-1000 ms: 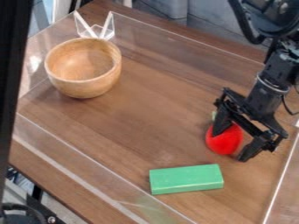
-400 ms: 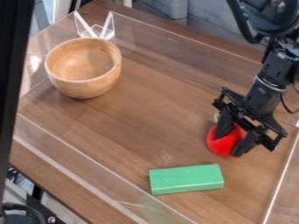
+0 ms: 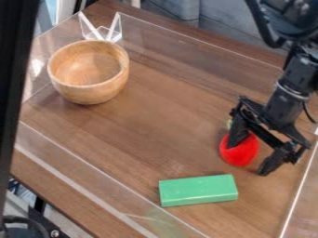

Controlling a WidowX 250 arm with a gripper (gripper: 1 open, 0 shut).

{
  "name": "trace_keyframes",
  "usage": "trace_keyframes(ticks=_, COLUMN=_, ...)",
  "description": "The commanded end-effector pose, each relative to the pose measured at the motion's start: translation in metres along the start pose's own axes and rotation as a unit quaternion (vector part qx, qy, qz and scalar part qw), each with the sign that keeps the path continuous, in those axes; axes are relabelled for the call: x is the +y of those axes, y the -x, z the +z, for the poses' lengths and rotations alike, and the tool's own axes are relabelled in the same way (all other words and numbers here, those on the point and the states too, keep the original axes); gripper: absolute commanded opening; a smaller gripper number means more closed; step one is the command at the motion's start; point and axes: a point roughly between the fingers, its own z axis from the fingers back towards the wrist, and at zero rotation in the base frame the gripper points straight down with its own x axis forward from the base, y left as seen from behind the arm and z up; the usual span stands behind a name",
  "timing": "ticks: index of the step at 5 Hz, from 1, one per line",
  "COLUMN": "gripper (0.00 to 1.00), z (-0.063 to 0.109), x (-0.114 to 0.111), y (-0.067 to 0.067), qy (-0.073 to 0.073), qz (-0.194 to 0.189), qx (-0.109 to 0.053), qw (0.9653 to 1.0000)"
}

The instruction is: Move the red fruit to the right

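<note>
Tabletop [image 3: 162, 112] of dark brown wood fills the view, seen from above and at an angle, with a raised clear rim along its edges. At the far left, around ten o'clock from the centre, sits a round wooden bowl [image 3: 88, 72], upright and showing a bare pale inside. Just behind the bowl, near eleven o'clock, a small clear object with pointed white tips [image 3: 102, 29] stands at the tabletop's back edge; what it is cannot be told. Moving right, a green rectangular block [image 3: 198, 191] lies flat near the front edge, at about six o'clock, its long side running roughly left to right and tilted a little. It is well apart from the bowl.

Further right, at about four o'clock, rests the red fruit [image 3: 239, 145], small, rounded and bright red, sitting on the wood up and to the right of the green block. The black pincer [image 3: 262, 149] reaches down over it from a black arm [image 3: 296, 79] that comes in from the top right corner. Its jaws stand spread wide, one on either side of the fruit, straddling it rather than squeezing it. The fruit's upper left is partly hidden behind one finger.
</note>
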Motion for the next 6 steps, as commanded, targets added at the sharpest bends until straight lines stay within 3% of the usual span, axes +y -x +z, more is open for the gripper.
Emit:
trace_keyframes(ticks=1, gripper=1.0, z=0.034, x=0.016, y=0.008, qy=0.009, qz=0.038, qx=-0.036, qw=0.9986)
trace_keyframes(ticks=2, gripper=1.0, z=0.071, x=0.03, y=0.011, qy=0.006, qz=0.054, qx=-0.077, qw=0.9956)
trace_keyframes(ticks=3, gripper=1.0, z=0.085, x=0.042, y=0.01, qy=0.018, qz=0.054, qx=-0.094, qw=0.994)
trace_keyframes(ticks=4, gripper=1.0, z=0.092, x=0.064, y=0.019, qy=0.02, qz=0.042, qx=-0.106, qw=0.9932)
trace_keyframes(ticks=5, gripper=1.0, z=0.087, x=0.084, y=0.021, qy=0.028, qz=0.03, qx=-0.11, qw=0.9931)
trace_keyframes(ticks=6, gripper=1.0, z=0.079, x=0.1, y=0.015, qy=0.038, qz=0.036, qx=-0.115, qw=0.992)
